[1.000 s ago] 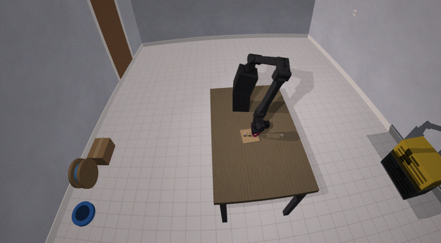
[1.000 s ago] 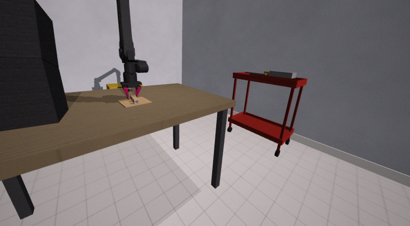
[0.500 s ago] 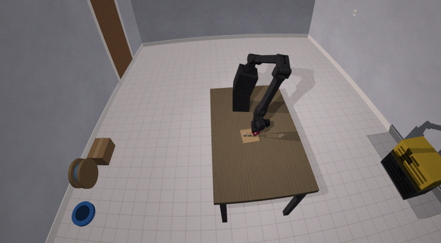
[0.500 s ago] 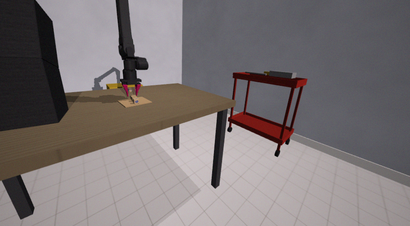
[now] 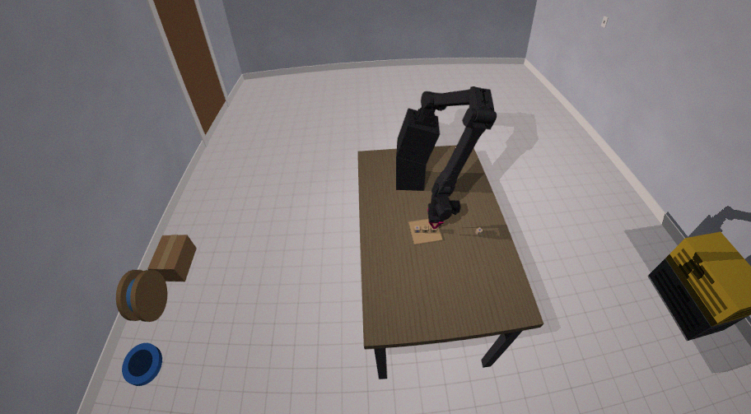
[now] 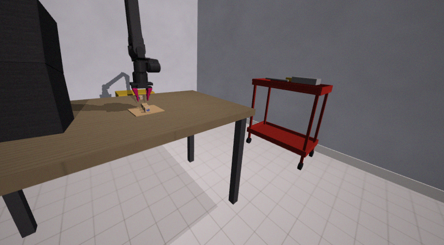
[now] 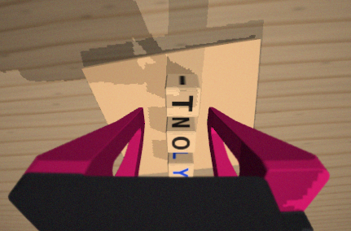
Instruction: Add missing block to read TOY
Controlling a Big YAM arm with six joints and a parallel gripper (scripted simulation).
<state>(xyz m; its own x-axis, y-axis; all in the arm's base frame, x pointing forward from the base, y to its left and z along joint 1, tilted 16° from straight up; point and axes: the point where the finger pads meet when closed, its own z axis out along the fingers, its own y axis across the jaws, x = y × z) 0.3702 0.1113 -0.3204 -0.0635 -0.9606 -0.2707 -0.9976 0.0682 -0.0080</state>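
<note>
a wooden table (image 5: 443,299) carries the tan mat (image 5: 426,236); on the mat three blocks lie in a row, the t block (image 7: 182,90), then the o block (image 7: 181,138), then the y block (image 7: 180,167); my gripper (image 7: 176,115) hangs above the mat, partly open, holding nothing; right of the mat, on bare table, lies the fourth block (image 5: 479,230).

Workshop: red cart (image 6: 322,89), cable spool (image 5: 145,295), yellow machine (image 5: 706,271).

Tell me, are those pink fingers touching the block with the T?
Apart. In the wrist view, bare mat shows between each pink finger and the T block; the tool stands open.
</note>
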